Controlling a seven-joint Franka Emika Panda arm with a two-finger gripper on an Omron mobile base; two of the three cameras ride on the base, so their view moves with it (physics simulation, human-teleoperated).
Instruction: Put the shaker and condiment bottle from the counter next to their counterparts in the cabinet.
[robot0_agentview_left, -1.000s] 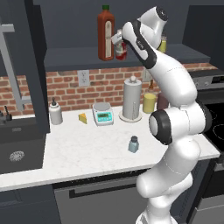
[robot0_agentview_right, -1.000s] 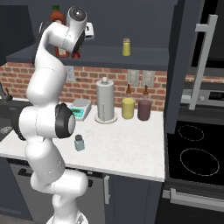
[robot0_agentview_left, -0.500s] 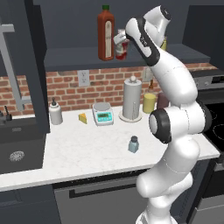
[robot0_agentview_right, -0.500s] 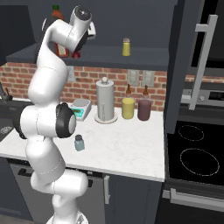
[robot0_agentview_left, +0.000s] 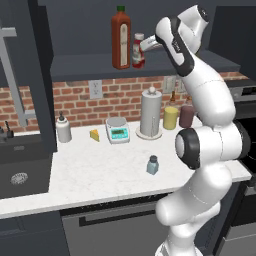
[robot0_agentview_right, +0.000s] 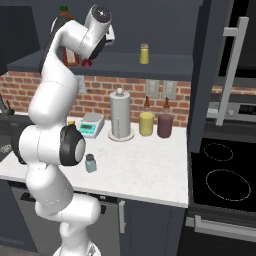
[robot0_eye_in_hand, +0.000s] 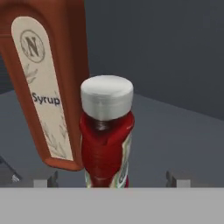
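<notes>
The small red condiment bottle (robot0_agentview_left: 137, 51) with its white cap stands upright on the cabinet shelf (robot0_agentview_left: 85, 66), close beside the tall red bottle (robot0_agentview_left: 120, 37) with a green cap. My gripper (robot0_agentview_left: 145, 46) is open just right of it. In the hand view the condiment bottle (robot0_eye_in_hand: 106, 135) stands between my spread fingertips (robot0_eye_in_hand: 176, 180) with a gap on each side, and the tall syrup bottle (robot0_eye_in_hand: 43, 83) is at its left. The pale blue shaker (robot0_agentview_left: 152, 164) stands on the white counter (robot0_agentview_left: 90, 180). The small yellow shaker (robot0_agentview_right: 144, 53) is farther right on the shelf.
On the counter by the brick wall stand a paper towel roll (robot0_agentview_left: 150, 113), a kitchen scale (robot0_agentview_left: 118, 130), a cheese wedge (robot0_agentview_left: 94, 134), a soap dispenser (robot0_agentview_left: 63, 128) and two jars (robot0_agentview_left: 171, 117). A sink (robot0_agentview_left: 20, 175) lies left, a stove (robot0_agentview_right: 225, 175) right.
My gripper has opened and let go of the condiment bottle, which now stands on the shelf. The hand has drawn back slightly to the right.
</notes>
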